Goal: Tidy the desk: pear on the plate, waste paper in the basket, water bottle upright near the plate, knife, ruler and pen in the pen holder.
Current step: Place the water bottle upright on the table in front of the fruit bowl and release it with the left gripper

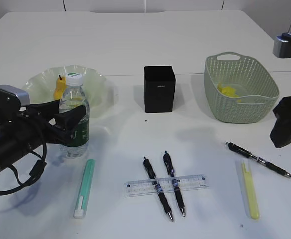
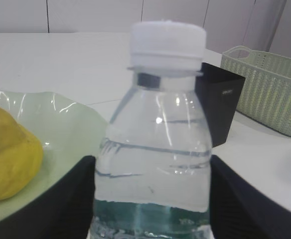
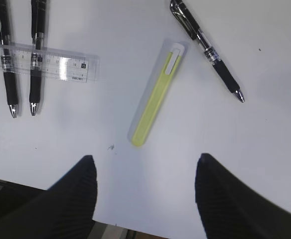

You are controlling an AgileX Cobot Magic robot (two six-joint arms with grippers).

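Observation:
The water bottle point(image 1: 74, 117) stands upright just in front of the pale green plate point(image 1: 100, 87), which holds the yellow pear point(image 1: 60, 85). My left gripper point(image 1: 71, 119) is partly closed around the bottle; in the left wrist view both fingers point(image 2: 150, 169) press its sides point(image 2: 160, 124). My right gripper point(image 3: 145, 169) is open and empty above the yellow knife point(image 3: 158, 94). A ruler point(image 1: 165, 184) lies across two black pens point(image 1: 158, 189). A third pen point(image 1: 259, 160) lies right. A green knife point(image 1: 84, 188) lies left. The black pen holder point(image 1: 159, 88) stands at centre.
The green basket point(image 1: 240, 89) at the back right holds yellow waste paper point(image 1: 228, 90). The table's front edge shows under my right gripper in the right wrist view. The right arm point(image 1: 287, 124) hangs at the right edge of the exterior view.

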